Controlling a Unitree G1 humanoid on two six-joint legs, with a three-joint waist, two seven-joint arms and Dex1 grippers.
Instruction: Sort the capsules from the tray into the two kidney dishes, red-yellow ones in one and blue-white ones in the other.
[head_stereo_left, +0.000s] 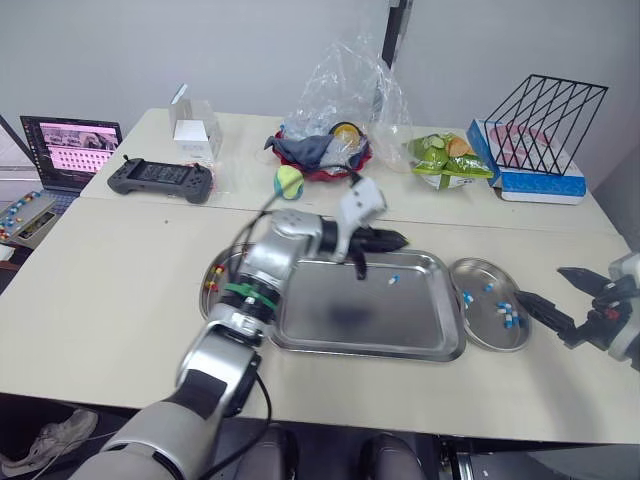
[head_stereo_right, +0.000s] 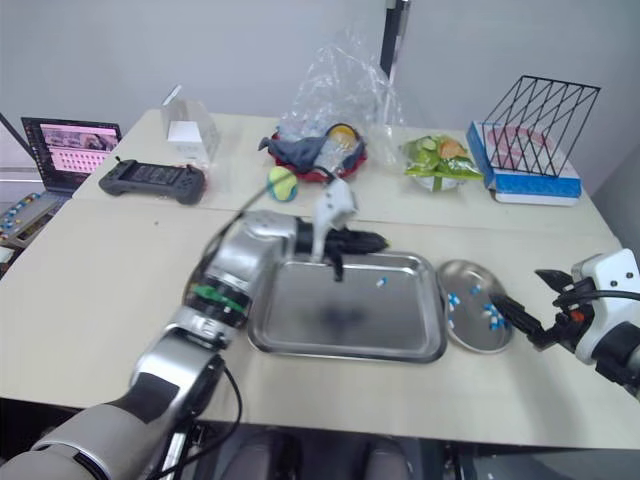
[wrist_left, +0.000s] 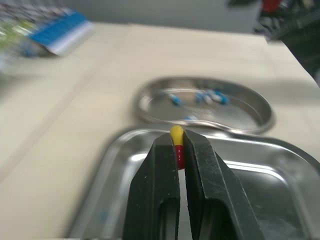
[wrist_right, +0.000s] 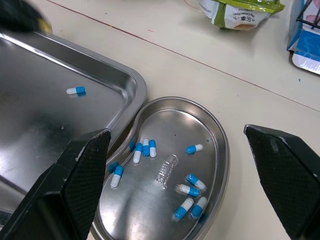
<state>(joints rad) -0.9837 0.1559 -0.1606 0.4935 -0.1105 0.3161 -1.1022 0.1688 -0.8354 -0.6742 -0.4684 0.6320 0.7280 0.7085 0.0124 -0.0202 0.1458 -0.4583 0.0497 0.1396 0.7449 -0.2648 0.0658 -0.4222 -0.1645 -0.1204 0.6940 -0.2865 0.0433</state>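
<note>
Although the left kidney dish (head_stereo_left: 213, 268) is partly hidden behind the left arm, a few red-yellow capsules (head_stereo_left: 211, 285) show in it, and it sits just beside the left end of the tray (head_stereo_left: 350, 315) on the tabletop (head_stereo_left: 120, 280). The left jaws are further right, above the tray's far edge and pointing toward the right. They are pressed together on one red-yellow capsule (wrist_left: 176, 142), whose yellow end pokes out between the tips. The tray floor is nearly bare. One blue-white capsule (head_stereo_left: 394, 279) lies on it toward the far right, apart from the left jaws. Just off the tray's right end is the right kidney dish (head_stereo_left: 478, 328), which holds a scatter of blue-white capsules (head_stereo_left: 510, 315). The right jaws are spread wide and hold nothing, hovering well above the tabletop by that dish.

The step in hand looks like carrying the pinched red-yellow capsule to its dish, with the sort close to done. The next move would call for swinging the left jaws back across the tray to the left dish and lowering them inside its rim. They should part only once they are over the other red-yellow capsules, since a drop from height could bounce the capsule out. The lone blue-white capsule would remain for the right dish.
</note>
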